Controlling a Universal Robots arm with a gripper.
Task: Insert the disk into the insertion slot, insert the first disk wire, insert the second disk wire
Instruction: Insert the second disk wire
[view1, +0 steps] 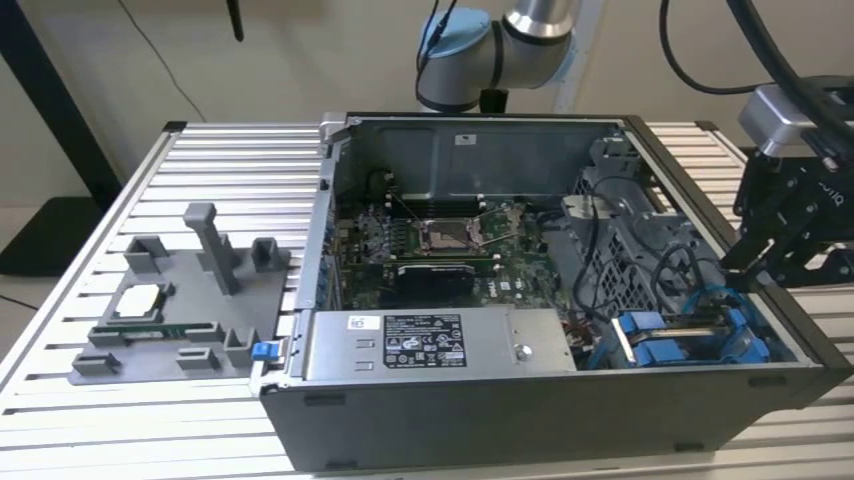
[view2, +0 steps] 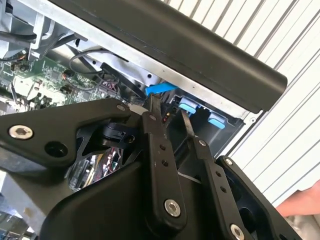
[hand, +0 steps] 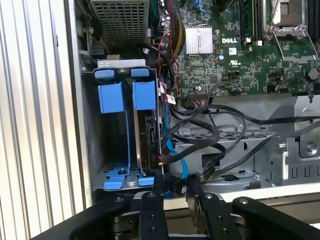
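— Ribbed metal table (view1: 120, 440) carries the open computer case (view1: 534, 425). Where's the disk (view1: 687, 325)?
— At four o'clock inside the case in the exterior view: the disk, clipped in its blue frame (hand: 144, 95), sits down in the insertion slot (hand: 120, 64).
— And the tool?
— In the first wrist view the gripper (hand: 175, 181) is open and empty right at the disk's end. Grey power-supply box (view1: 441, 345) lies at six o'clock.

Exterior view raised, angled down over the whole open computer case (view1: 534, 420) on the slatted table (view1: 80, 440), first wrist view close, looking past the gripper (hand: 172, 181) onto blue drive frames (hand: 111, 97) and motherboard (hand: 240, 55), second wrist view closer, along the case rim (view2: 200, 50), sharing frames and motherboard.
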